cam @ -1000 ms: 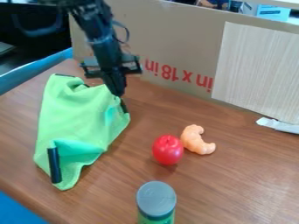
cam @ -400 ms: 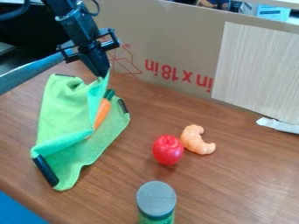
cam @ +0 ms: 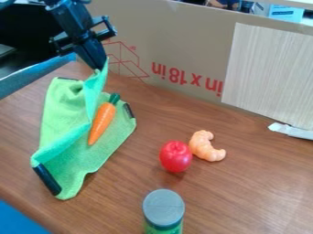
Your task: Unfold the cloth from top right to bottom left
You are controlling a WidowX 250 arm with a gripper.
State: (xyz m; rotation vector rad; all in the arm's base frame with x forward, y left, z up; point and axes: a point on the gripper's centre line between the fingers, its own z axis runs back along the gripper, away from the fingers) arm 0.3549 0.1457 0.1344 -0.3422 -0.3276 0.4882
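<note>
The black gripper (cam: 99, 67) hangs at the upper left, above the far part of the cloth, shut on a raised edge of it. The green cloth (cam: 116, 141) lies on the table's left side, with black strips at several corners. Its lifted flap rises to the fingertips and slopes down toward the near left corner. On the flat part, right of the flap, lies an orange toy carrot (cam: 102, 123) with its green top pointing away.
Right of the cloth, a red toy fruit (cam: 176, 156) touches or nearly touches an orange shrimp-like piece (cam: 207, 146). A grey-lidded green container (cam: 163, 211) stands at the near edge. Cardboard (cam: 183, 50) walls off the back.
The gripper has moved left and up, pulling the cloth's edge with it. The flap has lifted off the carrot, which was covered before. The cloth's near left strip has swung outward.
</note>
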